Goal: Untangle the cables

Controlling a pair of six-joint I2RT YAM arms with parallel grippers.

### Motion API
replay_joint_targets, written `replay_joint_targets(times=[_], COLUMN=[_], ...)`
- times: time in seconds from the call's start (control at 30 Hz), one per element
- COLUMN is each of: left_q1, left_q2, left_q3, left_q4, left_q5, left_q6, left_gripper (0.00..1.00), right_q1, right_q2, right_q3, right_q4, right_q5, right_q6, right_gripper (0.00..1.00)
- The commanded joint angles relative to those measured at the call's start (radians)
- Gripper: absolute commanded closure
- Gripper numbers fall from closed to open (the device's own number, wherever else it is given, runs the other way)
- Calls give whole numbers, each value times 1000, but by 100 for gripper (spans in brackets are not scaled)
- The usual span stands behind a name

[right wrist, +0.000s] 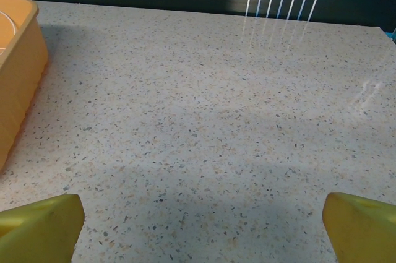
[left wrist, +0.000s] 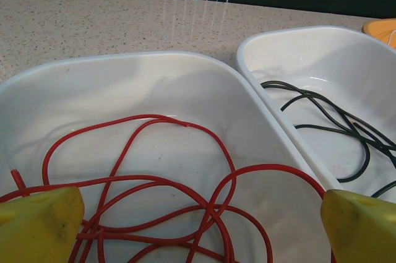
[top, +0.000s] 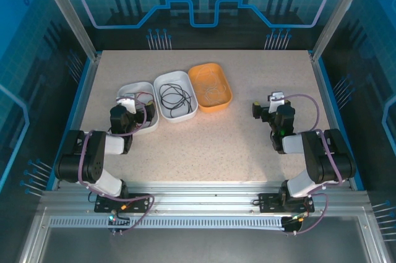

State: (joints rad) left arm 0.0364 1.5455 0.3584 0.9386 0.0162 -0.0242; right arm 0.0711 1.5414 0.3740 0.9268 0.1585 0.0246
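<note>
Left gripper (left wrist: 198, 232) is hovering low over the red cable (left wrist: 154, 116), yellow fingertips (left wrist: 37, 226) spread wide with nothing between them. Right gripper (right wrist: 201, 229) is likewise gaping, over bare speckled table (right wrist: 204, 90), with the orange tray (right wrist: 18, 71) at its 9 o'clock.

I'm reading the step as loosening the red cable. To do it well, I'm planning to pinch a single strand at an outer loop, toward 12 o'clock in the wrist view. The crossing cluster down at 6 o'clock is one to avoid. The lift should be slow, so the coils slide free without cinching. I'm also minding the rim shared with the next tray.

The red cable is lying in the near white tray (left wrist: 154, 56), thin and glossy, looping over itself several times. A black cable (left wrist: 315, 128) is sitting in the neighbouring white tray (left wrist: 297, 30) at 2 o'clock, in looser curves. From overhead, a pale cable (top: 211, 86) is faintly showing in the orange tray. All three trays are grouped around 11 o'clock of the table's centre.
</note>
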Motion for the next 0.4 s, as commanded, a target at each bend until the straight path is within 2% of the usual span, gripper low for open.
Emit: replay_joint_targets(times=[0.0, 0.37], left_q1=[0, 1], left_q2=[4, 4], left_q3=[20, 20], left_q4=[-7, -8], left_q5=[20, 19], left_q6=[9, 9], left_gripper=[1, 1], right_q1=[-5, -3], right_q2=[0, 1], right_q3=[5, 6], right_q4=[2, 2], right_q5=[-11, -8], right_q6=[-6, -9], right_gripper=[0, 0])
